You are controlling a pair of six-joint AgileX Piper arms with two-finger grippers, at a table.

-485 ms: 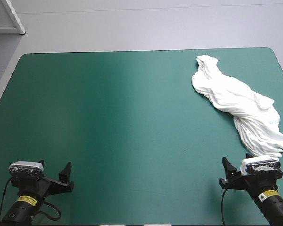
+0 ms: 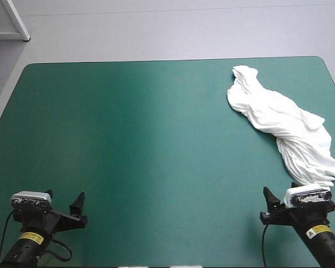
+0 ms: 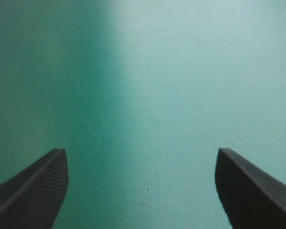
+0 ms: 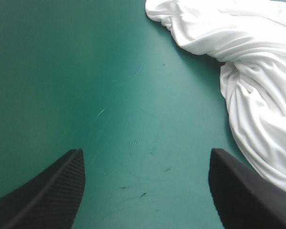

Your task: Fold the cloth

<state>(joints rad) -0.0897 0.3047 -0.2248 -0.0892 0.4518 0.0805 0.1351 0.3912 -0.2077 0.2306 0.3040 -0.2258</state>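
Observation:
The white T-shirt point(image 2: 282, 120) lies as a long crumpled heap along the table's right side, running from the far right toward the near right edge. In the right wrist view the T-shirt point(image 4: 243, 62) spreads ahead of and beside one finger. My right gripper point(image 2: 283, 195) point(image 4: 145, 191) stands open at the near right, just short of the heap's near end, with only teal-green cover between its fingers. At the near left my left gripper point(image 2: 64, 201) point(image 3: 142, 191) is open over bare cover, far from the T-shirt.
The teal-green cover point(image 2: 134, 139) stretches wide between the two arms and out to the far edge. A white frame point(image 2: 11, 22) stands on the floor beyond the table's far left corner.

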